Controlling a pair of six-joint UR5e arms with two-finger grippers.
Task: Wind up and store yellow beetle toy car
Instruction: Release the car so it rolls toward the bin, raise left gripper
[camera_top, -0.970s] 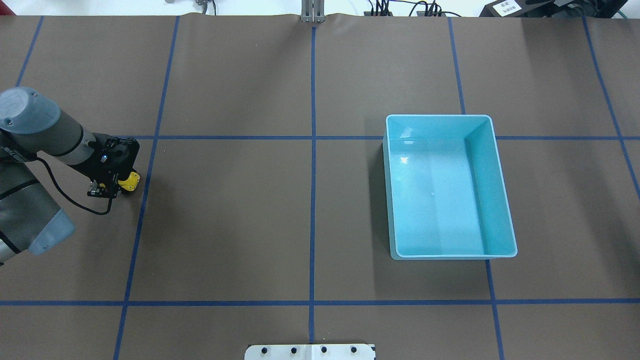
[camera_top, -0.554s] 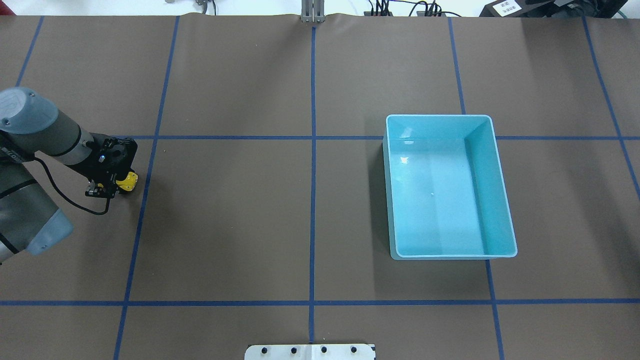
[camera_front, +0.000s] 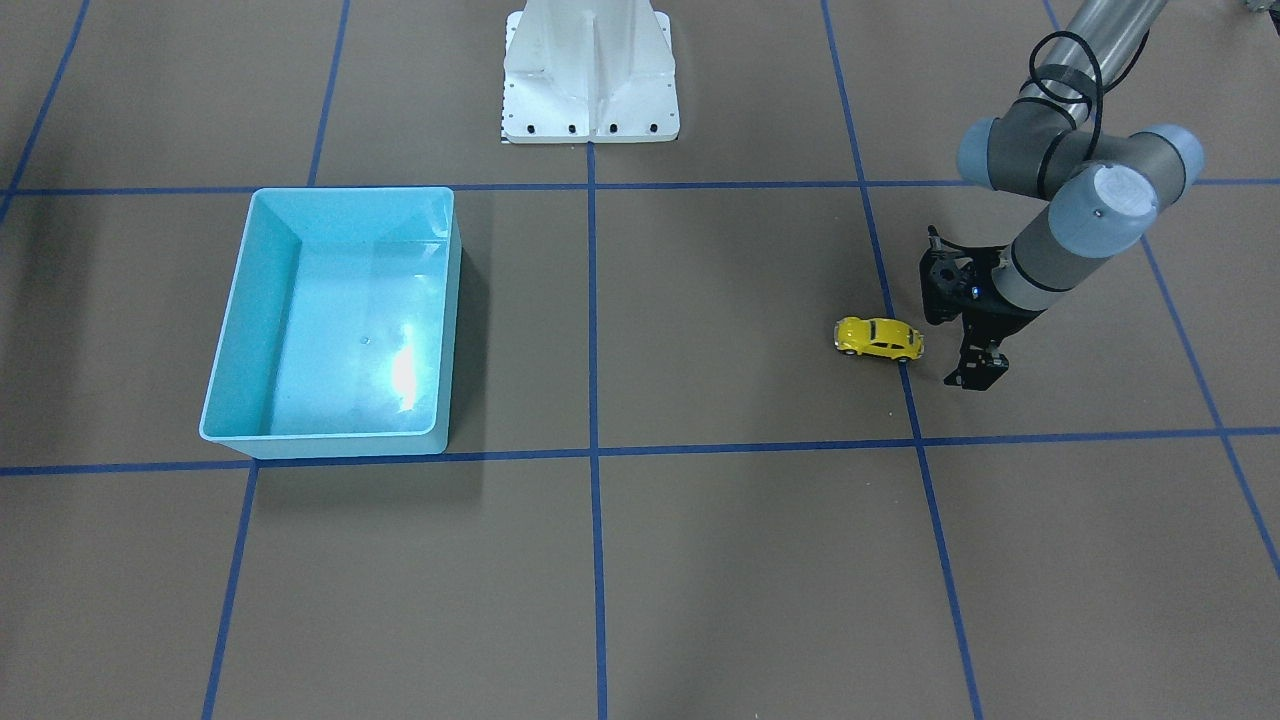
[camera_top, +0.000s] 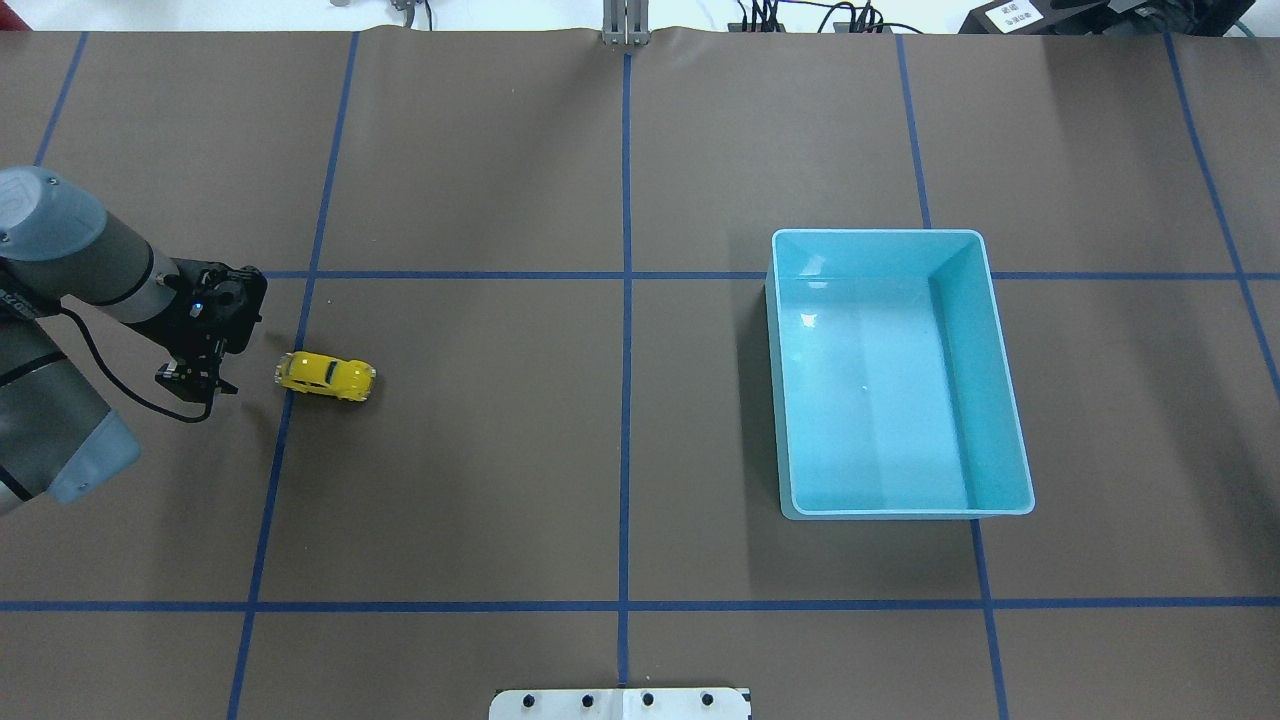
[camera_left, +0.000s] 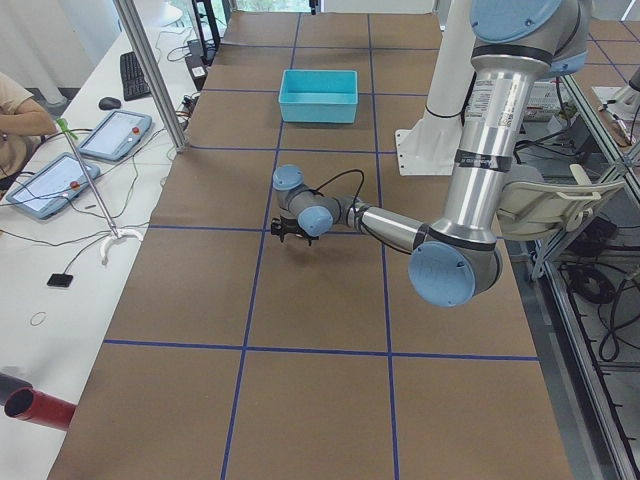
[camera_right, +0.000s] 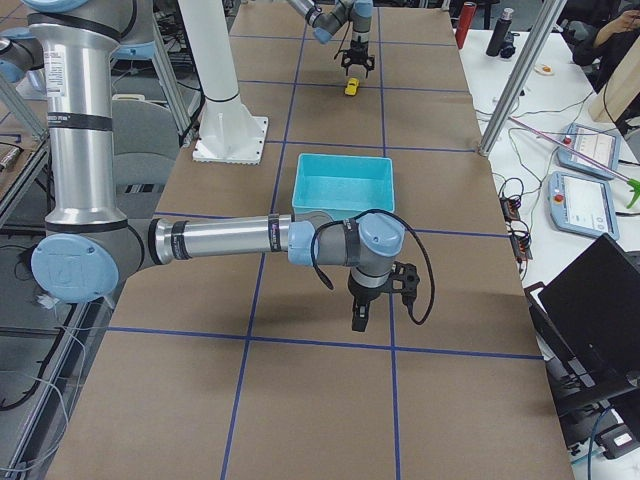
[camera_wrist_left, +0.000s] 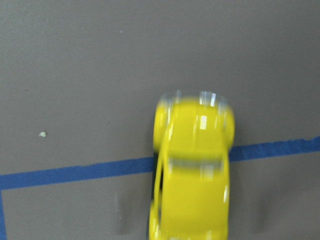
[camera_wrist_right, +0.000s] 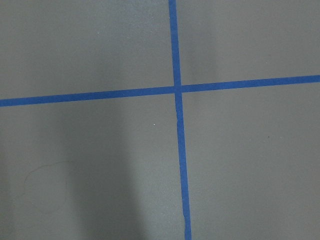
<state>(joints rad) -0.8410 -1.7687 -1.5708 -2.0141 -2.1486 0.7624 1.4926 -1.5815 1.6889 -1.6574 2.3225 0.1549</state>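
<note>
The yellow beetle toy car (camera_top: 327, 376) is off! A moment ago it sat tucked under the left gripper (camera_top: 192, 385); now it has shot out to the right and stands clear on the table (camera_top: 500, 450), with its tail just over the blue tape line (camera_top: 285, 400) and its nose towards the bin (camera_top: 985, 380). The left gripper has slid slightly left and hangs low near the car, with open table between them. Its jaws are parted and hold nothing (how wide they stand is hard to read from here). In the left wrist view the car is smeared, so it may well be rolling under its own spring.

That suggests the wind-up part is done and the release has happened. Storing is not done: the bin is on the right half of the table, well apart from the car, and nothing lies in it.

The right gripper (camera_right: 358, 318) hovers over the table on the near side of the bin, above a tape crossing. It is open.

Next, as I judge it, the car must be caught wherever it stops and carried to the bin.
</note>
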